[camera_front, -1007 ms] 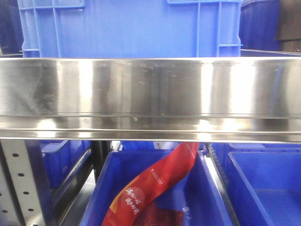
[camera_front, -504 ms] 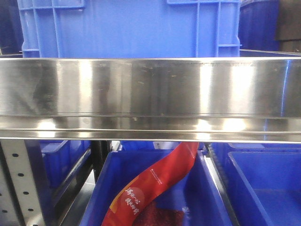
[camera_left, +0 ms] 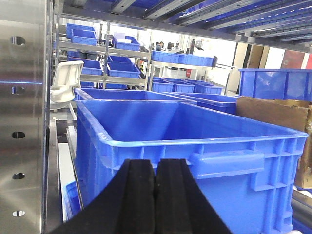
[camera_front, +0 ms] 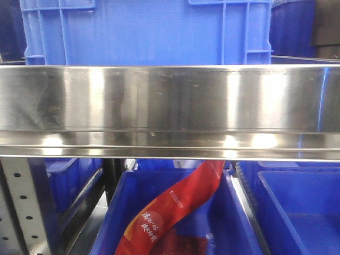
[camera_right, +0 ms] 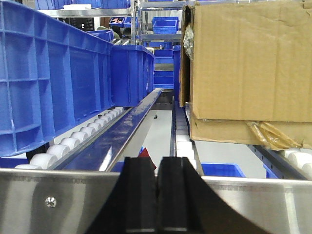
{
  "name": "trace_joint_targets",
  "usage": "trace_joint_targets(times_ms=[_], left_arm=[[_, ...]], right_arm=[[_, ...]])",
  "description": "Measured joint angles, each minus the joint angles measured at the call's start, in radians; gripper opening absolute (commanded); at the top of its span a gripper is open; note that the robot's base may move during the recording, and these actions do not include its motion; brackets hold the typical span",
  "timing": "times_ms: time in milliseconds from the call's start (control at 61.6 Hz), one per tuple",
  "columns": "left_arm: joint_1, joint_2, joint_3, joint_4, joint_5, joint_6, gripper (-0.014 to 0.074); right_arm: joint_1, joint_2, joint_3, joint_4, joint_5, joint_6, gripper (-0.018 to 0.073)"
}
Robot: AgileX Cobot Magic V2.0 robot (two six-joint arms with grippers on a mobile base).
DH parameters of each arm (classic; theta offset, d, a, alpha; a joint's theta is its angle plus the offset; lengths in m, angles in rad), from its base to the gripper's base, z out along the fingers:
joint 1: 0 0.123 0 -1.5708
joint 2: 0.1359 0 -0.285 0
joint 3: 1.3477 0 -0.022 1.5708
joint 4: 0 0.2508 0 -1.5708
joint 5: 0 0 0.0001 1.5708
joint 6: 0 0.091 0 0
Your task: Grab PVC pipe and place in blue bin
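1. Left tool [camera_left: 156,195], in the left wrist view, has its black pads pressed together with nothing between them; a blue bin [camera_left: 195,146] stands just beyond it, and a metal upright [camera_left: 24,117] runs along the left edge.
2. Right tool [camera_right: 157,195], in the right wrist view, is likewise closed and empty, above a steel rail [camera_right: 48,200]; a cardboard box [camera_right: 248,63] rests on rollers [camera_right: 73,141] to the right.
3. Front view: a steel shelf edge [camera_front: 170,106] spans the picture, a lower bin [camera_front: 234,223] beneath holds a red bag [camera_front: 175,212]. No PVC pipe shows in any view.
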Motion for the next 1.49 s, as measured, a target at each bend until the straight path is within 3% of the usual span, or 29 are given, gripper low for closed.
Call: trace_joint_targets(times_ms=[1023, 1234, 1348, 1494], left_arm=[[0.000, -0.005, 0.005, 0.000, 0.000, 0.000, -0.0111], [0.000, -0.109, 0.105, 0.000, -0.004, 0.000, -0.0111], [0.043, -0.191, 0.210, 0.000, -0.006, 0.000, -0.0111], [0.163, -0.296, 0.331, 0.000, -0.006, 0.000, -0.0111]], right_arm=[[0.000, 0.000, 0.000, 0.000, -0.003, 0.000, -0.0168], [0.000, 0.000, 0.000, 0.000, -0.003, 0.000, -0.0168], [0.000, -0.002, 0.000, 0.000, -0.003, 0.000, -0.0168], [0.000, -0.002, 0.000, 0.000, -0.003, 0.000, -0.0168]])
